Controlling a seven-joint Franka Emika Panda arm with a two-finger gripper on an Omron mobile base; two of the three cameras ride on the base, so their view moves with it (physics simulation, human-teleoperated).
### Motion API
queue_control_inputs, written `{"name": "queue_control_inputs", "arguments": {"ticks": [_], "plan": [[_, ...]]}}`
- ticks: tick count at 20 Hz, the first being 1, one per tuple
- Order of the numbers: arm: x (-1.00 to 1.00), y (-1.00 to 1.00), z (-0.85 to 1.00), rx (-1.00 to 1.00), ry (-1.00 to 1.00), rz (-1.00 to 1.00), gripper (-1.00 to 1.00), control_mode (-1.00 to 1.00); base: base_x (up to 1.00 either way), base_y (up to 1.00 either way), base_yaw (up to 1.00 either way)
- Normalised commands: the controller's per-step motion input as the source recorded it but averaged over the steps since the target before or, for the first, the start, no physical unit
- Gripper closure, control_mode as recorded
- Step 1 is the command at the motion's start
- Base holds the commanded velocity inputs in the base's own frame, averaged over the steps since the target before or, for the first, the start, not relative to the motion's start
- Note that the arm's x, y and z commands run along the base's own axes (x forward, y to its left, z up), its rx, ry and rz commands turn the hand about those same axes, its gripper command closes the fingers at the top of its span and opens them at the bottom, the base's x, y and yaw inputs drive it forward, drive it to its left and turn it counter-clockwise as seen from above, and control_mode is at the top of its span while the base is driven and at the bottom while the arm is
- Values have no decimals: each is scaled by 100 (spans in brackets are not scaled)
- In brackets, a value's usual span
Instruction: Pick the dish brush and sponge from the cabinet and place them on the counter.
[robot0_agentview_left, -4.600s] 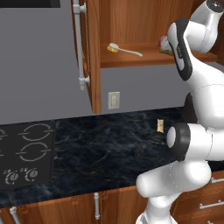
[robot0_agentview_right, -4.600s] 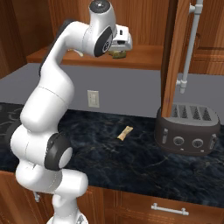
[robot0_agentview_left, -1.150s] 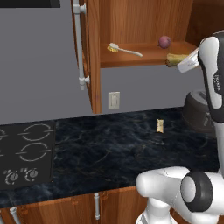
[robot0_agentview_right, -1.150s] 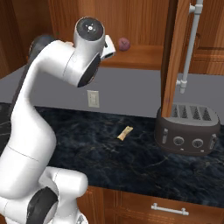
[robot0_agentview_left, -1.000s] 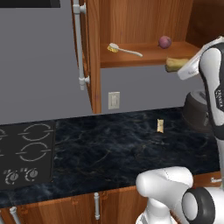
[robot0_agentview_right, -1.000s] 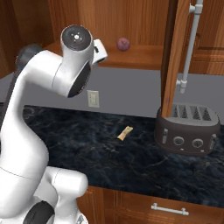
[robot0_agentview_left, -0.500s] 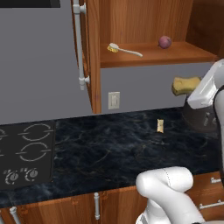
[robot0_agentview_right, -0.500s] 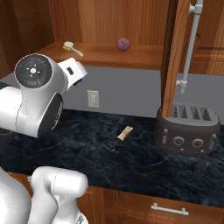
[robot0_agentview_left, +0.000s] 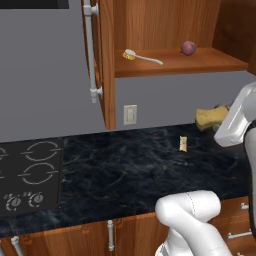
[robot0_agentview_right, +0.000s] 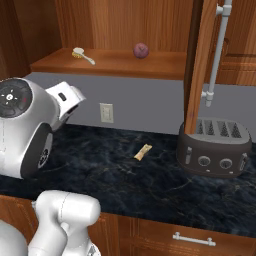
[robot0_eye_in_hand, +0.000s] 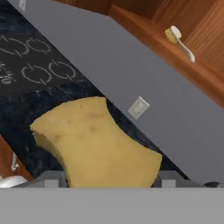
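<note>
The counter (robot0_agentview_left: 125, 170) spreads black and veined across the middle of the left base view, and above it the cabinet (robot0_agentview_left: 165, 30) stands open, its shelf running along the top of the frame. Down comes the arm: a second ago it was up level with that shelf at the right edge, and now it has dropped well below it, hanging over the counter's far right end. The toaster (robot0_agentview_right: 212, 147) sits at the right of the right base view, clear of all this. Now the sponge (robot0_agentview_left: 212, 116), yellow and pinched at the waist, is off the shelf and riding in the tool (robot0_eye_in_hand: 103, 181), which is clamped on it at the bottom of the hand view (the fingers themselves are mostly hidden behind the block). So half the job looks nearly done; I'd judge only lowering and releasing remain. The dish brush (robot0_agentview_left: 141, 56) lies untouched at the shelf's left, the purple-red ball (robot0_agentview_left: 188, 48) to its right, and a small tan scrap (robot0_agentview_left: 183, 144) rests on the counter.
</note>
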Motion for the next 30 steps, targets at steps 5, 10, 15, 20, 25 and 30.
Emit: {"name": "queue_control_inputs", "arguments": {"ticks": [5,10,15,20,25,30], "plan": [[19,14,-39,6,8,0,100,-100,0,0,0],[14,0,-56,4,7,0,100,-100,0,0,0],[16,0,-53,0,12,-3,100,-100,0,0,0],[13,0,-34,0,9,-4,100,-100,0,0,0],[23,6,-32,0,7,-1,100,-100,0,0,0],[20,0,-36,1,5,-6,100,-100,0,0,0]]}}
